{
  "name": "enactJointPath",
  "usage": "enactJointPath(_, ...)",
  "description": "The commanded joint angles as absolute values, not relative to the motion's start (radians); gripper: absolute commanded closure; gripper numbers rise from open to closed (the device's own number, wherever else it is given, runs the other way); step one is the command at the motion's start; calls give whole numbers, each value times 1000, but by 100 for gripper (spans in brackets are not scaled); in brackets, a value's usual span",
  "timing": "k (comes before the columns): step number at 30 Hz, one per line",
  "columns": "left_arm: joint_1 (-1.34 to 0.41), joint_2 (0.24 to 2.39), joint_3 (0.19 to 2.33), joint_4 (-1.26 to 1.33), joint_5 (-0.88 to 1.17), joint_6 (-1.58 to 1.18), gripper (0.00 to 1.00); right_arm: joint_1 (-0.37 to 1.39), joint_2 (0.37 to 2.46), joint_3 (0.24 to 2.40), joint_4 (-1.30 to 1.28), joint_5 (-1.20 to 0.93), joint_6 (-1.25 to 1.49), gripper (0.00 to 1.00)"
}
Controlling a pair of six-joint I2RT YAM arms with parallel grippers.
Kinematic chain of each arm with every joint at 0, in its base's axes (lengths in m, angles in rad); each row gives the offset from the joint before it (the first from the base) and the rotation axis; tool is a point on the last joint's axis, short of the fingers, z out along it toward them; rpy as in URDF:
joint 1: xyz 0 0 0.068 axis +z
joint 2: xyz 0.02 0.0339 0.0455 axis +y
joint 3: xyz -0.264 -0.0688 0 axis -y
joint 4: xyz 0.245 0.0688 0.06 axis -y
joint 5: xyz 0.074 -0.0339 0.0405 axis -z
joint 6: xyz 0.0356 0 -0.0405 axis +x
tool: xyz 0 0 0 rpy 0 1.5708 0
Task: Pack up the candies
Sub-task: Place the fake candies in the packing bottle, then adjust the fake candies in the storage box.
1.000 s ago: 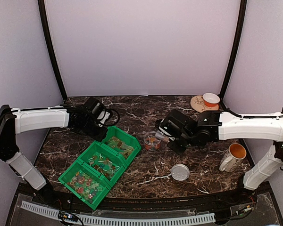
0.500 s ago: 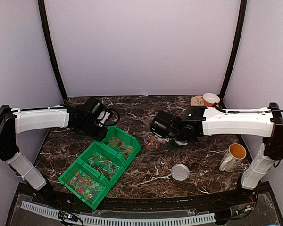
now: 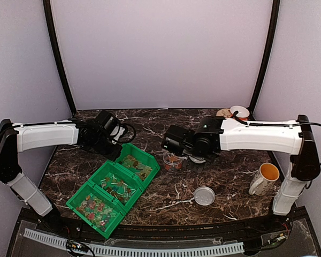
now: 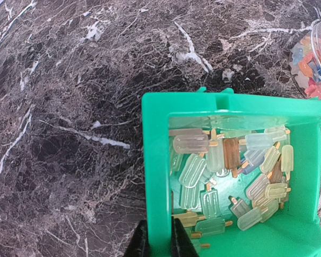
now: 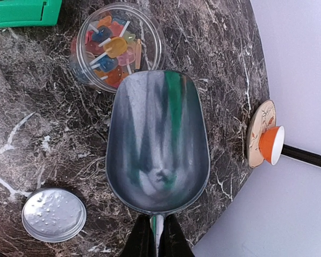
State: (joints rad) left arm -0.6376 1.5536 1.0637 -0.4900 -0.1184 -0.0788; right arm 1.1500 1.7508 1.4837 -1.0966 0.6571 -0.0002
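The far one of three joined green bins [image 3: 117,184] holds several small popsicle-shaped candies [image 4: 224,166] in pale yellow, green and brown. My left gripper [image 4: 156,238] is shut on the left wall of the far bin [image 4: 155,160]. It also shows in the top view [image 3: 111,149]. A clear round jar [image 5: 115,48] stands open with red, orange and blue candies inside. It also shows in the top view [image 3: 172,160]. My right gripper [image 5: 156,235] is shut on the handle of a metal scoop [image 5: 158,139]. The scoop is empty and its tip is at the jar's near rim.
The jar's grey lid [image 3: 204,195] lies on the marble table, also in the right wrist view [image 5: 53,214]. A white mug [image 3: 264,178] stands at the right. A saucer with an orange cup [image 3: 234,113] sits at the back right, by the wall.
My right wrist has turned, but the scoop is still over beside the jar. The left arm and the bins have not moved.
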Motion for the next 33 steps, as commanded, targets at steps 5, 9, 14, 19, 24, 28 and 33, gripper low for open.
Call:
enactJointPath(5, -634, 1532, 1106, -486, -118, -78, 100, 1194, 1742, 1600, -1097, 723, -73, 100)
enactJointPath(9, -634, 1537, 1110, -493, -122, -77, 100, 1243, 1776, 1657, -1078, 702, -145, 100)
enactJointPath(14, -621, 1500, 1067, -421, 27, -80, 100, 1267, 1801, 1700, -1054, 710, -173, 100)
enactJointPath(19, -551, 1506, 1060, -392, 166, -119, 100, 1265, 1727, 1669, -928, 710, -151, 100)
enactJointPath(24, -496, 1516, 1043, -349, 307, -172, 100, 1259, 1661, 1605, -831, 773, -88, 100)
enactJointPath(28, -439, 1538, 1023, -309, 452, -250, 100, 1254, 1612, 1557, -777, 817, -56, 100)
enactJointPath(33, -392, 1585, 993, -272, 536, -330, 100, 1253, 1602, 1527, -759, 826, -36, 100)
